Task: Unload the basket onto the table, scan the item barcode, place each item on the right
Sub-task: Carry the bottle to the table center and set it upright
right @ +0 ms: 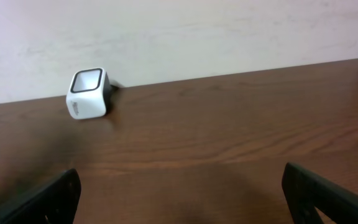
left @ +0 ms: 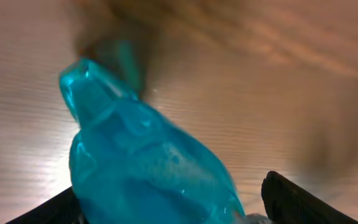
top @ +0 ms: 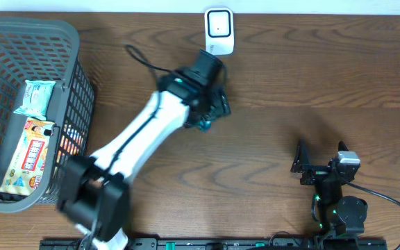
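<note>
The item is a translucent teal-blue pouch (left: 148, 168), filling the left wrist view between the two dark fingers. My left gripper (left: 169, 208) is shut on it and holds it above the wood, casting a shadow. From overhead the left gripper (top: 210, 111) hovers just in front of the white barcode scanner (top: 219, 29) at the table's far edge, with a bit of the teal pouch (top: 204, 125) showing below it. No barcode is visible. My right gripper (top: 321, 156) rests open near the front right, nothing between its fingers, and the scanner (right: 87, 93) shows far to its left.
A grey mesh basket (top: 68, 42) stands at the left edge, holding a yellow snack packet (top: 30, 153) and a pale blue packet (top: 35, 97). The left arm's cable (top: 141, 59) loops above the gripper and runs back along the arm. A pale wall runs behind the scanner.
</note>
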You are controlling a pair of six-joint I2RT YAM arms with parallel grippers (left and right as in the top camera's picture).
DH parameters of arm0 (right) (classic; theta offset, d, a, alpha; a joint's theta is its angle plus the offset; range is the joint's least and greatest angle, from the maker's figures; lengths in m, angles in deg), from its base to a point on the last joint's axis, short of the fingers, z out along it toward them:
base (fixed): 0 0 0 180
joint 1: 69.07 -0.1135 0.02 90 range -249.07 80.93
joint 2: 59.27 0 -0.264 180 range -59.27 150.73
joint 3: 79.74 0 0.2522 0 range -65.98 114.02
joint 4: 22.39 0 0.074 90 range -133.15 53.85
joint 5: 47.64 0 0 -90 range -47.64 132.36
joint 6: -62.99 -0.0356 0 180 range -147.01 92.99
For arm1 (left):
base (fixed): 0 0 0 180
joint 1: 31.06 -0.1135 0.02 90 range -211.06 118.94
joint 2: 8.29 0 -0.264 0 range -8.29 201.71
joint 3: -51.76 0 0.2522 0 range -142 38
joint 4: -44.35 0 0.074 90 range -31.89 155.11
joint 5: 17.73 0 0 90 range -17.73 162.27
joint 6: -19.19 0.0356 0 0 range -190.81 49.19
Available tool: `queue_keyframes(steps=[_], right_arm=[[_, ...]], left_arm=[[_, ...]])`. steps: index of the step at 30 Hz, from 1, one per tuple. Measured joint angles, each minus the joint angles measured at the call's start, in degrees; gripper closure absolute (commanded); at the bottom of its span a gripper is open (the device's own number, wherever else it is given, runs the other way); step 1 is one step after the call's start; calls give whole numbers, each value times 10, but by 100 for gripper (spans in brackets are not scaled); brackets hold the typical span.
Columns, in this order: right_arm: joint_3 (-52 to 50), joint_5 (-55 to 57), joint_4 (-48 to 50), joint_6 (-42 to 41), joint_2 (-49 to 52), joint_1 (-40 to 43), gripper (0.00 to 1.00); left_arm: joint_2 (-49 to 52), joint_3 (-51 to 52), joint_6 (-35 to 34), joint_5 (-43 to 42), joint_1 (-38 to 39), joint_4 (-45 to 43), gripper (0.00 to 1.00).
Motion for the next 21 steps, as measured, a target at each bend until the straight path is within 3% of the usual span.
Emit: queue_keyframes(steps=[16, 21], right_arm=[[0, 0, 0, 0, 0, 0, 1], [0, 0, 0, 0, 0, 0, 1]], left_arm=[[30, -2, 0, 2, 57, -76, 65], [30, -2, 0, 2, 57, -76, 50]])
